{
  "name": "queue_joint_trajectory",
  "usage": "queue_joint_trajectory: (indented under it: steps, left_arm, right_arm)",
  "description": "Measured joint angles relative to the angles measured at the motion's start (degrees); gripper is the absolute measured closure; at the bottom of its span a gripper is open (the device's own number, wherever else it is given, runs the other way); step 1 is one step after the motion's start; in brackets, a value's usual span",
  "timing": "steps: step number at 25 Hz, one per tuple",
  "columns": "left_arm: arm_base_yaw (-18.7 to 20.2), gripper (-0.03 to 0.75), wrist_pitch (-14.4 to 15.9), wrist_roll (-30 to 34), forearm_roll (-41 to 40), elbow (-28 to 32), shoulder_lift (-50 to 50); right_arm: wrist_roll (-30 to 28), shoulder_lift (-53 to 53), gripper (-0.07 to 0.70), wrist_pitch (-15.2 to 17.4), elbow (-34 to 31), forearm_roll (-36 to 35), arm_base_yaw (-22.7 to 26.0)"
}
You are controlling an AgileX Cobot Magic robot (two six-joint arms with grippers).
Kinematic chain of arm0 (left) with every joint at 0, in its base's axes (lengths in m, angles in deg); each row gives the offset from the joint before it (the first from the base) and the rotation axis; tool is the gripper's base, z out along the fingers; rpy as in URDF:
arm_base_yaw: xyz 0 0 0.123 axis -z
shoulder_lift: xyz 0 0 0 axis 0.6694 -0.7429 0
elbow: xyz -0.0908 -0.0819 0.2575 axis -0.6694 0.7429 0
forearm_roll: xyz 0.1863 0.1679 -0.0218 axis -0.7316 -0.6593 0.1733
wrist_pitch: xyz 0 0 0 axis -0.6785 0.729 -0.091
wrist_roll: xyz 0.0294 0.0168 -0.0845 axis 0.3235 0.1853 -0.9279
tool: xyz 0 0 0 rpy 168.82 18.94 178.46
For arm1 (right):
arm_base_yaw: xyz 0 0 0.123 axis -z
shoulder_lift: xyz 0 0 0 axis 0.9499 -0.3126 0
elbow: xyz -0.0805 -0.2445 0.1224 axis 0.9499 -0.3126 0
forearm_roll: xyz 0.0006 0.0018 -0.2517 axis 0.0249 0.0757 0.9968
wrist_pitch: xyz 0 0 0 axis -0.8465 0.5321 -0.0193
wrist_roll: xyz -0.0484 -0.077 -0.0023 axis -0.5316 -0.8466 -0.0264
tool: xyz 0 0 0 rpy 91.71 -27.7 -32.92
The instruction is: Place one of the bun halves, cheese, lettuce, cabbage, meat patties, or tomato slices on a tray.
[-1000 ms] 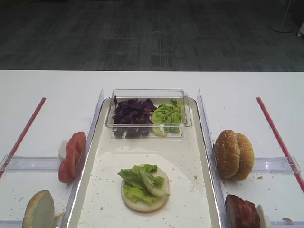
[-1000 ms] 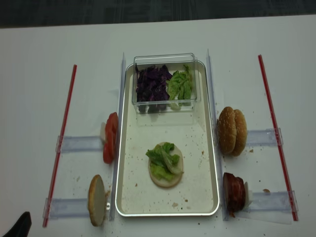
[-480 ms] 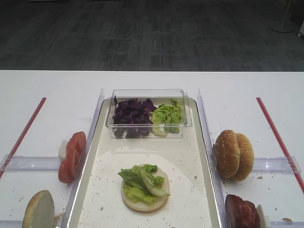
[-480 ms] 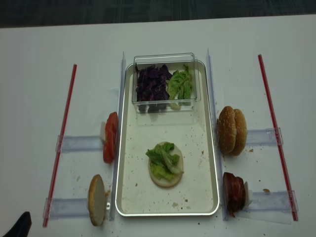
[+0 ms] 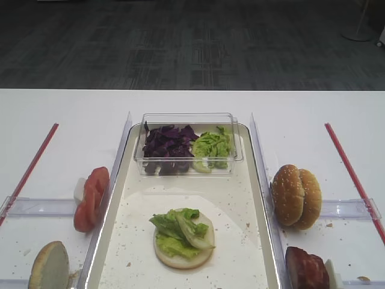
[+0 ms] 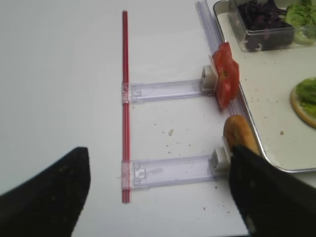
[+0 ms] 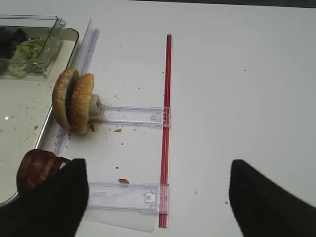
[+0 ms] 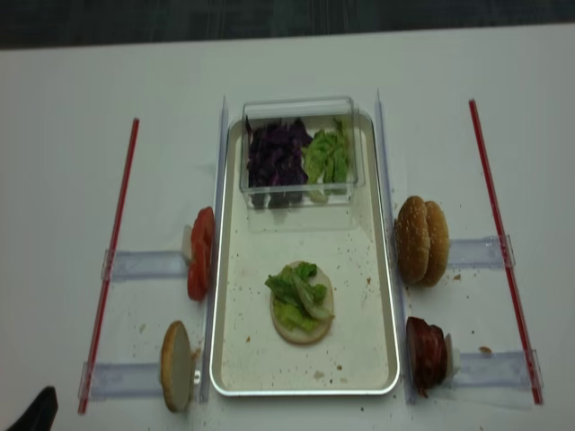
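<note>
The tray (image 5: 258, 180) lies in the middle of the table. On its floor sits a pale bun half (image 5: 183, 257) topped with lettuce (image 5: 180, 229). Purple cabbage (image 5: 168, 144) and more lettuce (image 5: 212, 146) fill a clear tub (image 5: 187, 118) at the tray's far end. Tomato slices (image 5: 90, 198) and a bun half (image 5: 49, 266) stand on the left; sesame bun halves (image 5: 295, 195) and meat patties (image 5: 307, 271) on the right. No cheese shows. My right gripper (image 7: 158, 197) hangs open and empty beside the patties (image 7: 34, 168). My left gripper (image 6: 158, 197) is open and empty next to the bun half (image 6: 237, 136).
Red strips (image 5: 349, 168) (image 5: 30, 165) run along both sides of the table. Clear plastic rails (image 7: 131, 116) (image 6: 168, 90) hold the food beside the tray. Crumbs speckle the tray floor. A dark tip (image 8: 36, 409) shows at the near left corner.
</note>
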Motion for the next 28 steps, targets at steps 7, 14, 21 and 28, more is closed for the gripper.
queue_joint_trajectory:
  steps: [7,14,21,28]
  left_arm:
    - [0.0,0.181,0.0,0.0,0.0,0.0,0.0]
    - [0.0,0.181,0.0,0.0,0.0,0.0,0.0]
    - [0.0,0.181,0.0,0.0,0.0,0.0,0.0]
    - [0.0,0.181,0.0,0.0,0.0,0.0,0.0]
  right_arm:
    - [0.1,0.1,0.033,0.0,0.0,0.0,0.0]
    - [1.2,0.1,0.036,0.0,0.0,1.1,0.0]
    - [1.5,0.1,0.036,0.0,0.0,1.6,0.0]
    - [1.5,0.1,0.036,0.0,0.0,1.7,0.0]
